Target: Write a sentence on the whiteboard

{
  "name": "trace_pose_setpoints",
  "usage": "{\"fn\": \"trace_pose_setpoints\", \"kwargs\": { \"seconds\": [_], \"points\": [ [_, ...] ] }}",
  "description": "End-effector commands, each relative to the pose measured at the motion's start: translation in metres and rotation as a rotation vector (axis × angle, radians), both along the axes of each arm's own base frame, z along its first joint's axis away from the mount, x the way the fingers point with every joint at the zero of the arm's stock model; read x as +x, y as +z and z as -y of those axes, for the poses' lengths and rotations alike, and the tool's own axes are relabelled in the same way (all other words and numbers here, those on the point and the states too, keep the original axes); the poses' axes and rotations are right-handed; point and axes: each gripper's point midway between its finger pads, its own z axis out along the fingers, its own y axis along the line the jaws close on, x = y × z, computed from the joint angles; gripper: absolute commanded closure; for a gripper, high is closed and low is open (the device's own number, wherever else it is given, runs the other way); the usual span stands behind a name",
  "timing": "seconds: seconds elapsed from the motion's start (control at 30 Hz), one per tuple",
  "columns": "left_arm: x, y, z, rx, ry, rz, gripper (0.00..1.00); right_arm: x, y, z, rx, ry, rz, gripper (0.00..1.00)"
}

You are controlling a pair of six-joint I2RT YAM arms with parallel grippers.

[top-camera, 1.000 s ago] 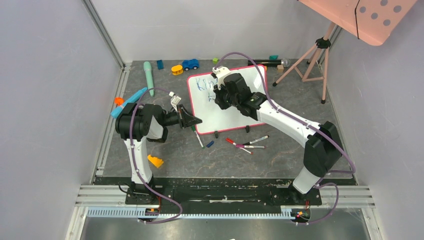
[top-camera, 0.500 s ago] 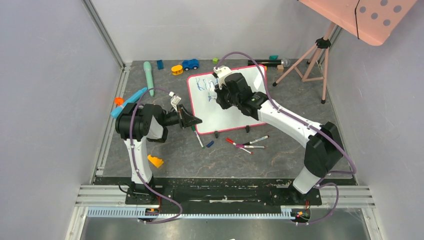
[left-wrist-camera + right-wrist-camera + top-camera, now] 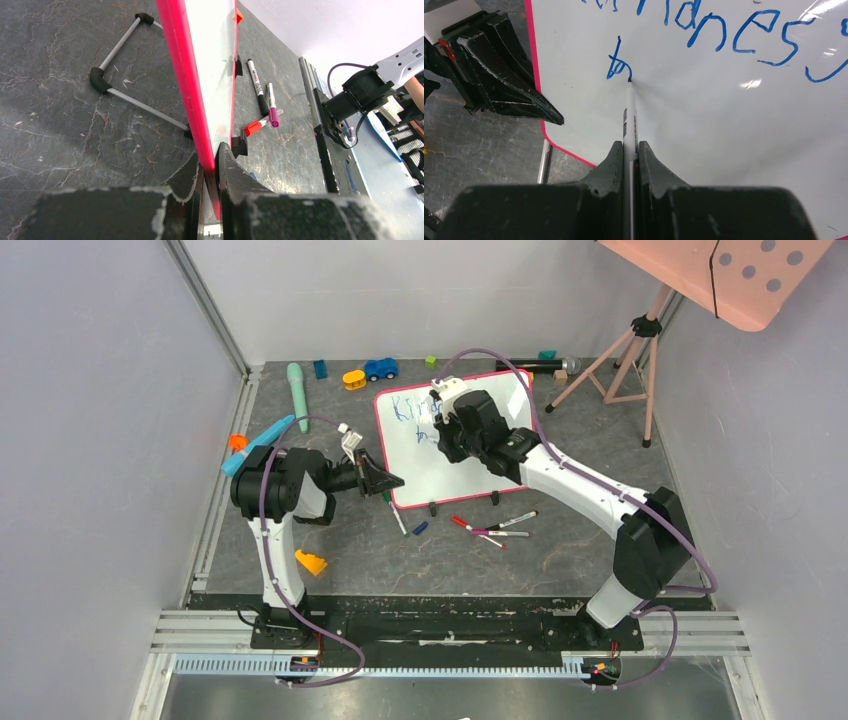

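The whiteboard (image 3: 440, 465) with its pink-red frame stands tilted at the table's middle; it also shows in the right wrist view (image 3: 724, 115) and edge-on in the left wrist view (image 3: 187, 80). My left gripper (image 3: 388, 481) (image 3: 210, 165) is shut on its lower left frame edge. My right gripper (image 3: 440, 430) (image 3: 629, 152) is shut on a white marker (image 3: 629, 117) whose tip touches the board. The sentence (image 3: 724, 30) in blue reads "Kindness" on the top line, with a "b" (image 3: 616, 65) begun on the second line at the marker tip.
Several loose markers (image 3: 495, 528) lie on the floor in front of the board, also in the left wrist view (image 3: 262, 100). Toys (image 3: 380, 368) sit at the back, a teal tool (image 3: 297, 395) and blue object (image 3: 258, 443) at left, an orange piece (image 3: 311, 562), and a tripod (image 3: 625, 355) at right.
My right gripper has moved slightly right and to the front along the board with the marker, uncovering more of the blue writing. The left arm and board have stayed put.
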Motion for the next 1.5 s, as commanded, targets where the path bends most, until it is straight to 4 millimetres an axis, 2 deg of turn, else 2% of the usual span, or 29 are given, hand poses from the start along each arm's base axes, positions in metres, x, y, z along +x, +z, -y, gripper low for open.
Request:
{"fn": "trace_pose_setpoints", "kwargs": {
  "seconds": [0.0,0.67,0.87,1.03,1.23,1.47],
  "points": [
    [0.010,-0.008,-0.006,0.046,0.039,0.188,0.96,0.000,0.002,0.008,0.000,-0.008,0.008,1.00],
    [0.011,-0.007,-0.006,0.046,0.039,0.189,0.96,0.005,0.005,-0.019,0.070,0.044,-0.012,1.00],
    [0.011,-0.007,-0.007,0.046,0.044,0.188,0.97,0.009,0.013,-0.022,0.081,0.048,0.009,1.00],
    [0.011,-0.008,-0.007,0.047,0.044,0.187,0.97,0.000,0.030,-0.029,0.128,0.109,0.014,1.00],
    [0.011,-0.008,-0.007,0.047,0.049,0.185,0.97,-0.003,0.046,-0.017,0.150,0.106,0.040,1.00],
    [0.011,-0.008,-0.007,0.047,0.049,0.185,0.97,0.004,0.042,0.007,0.127,0.030,0.045,1.00]
  ]
}}
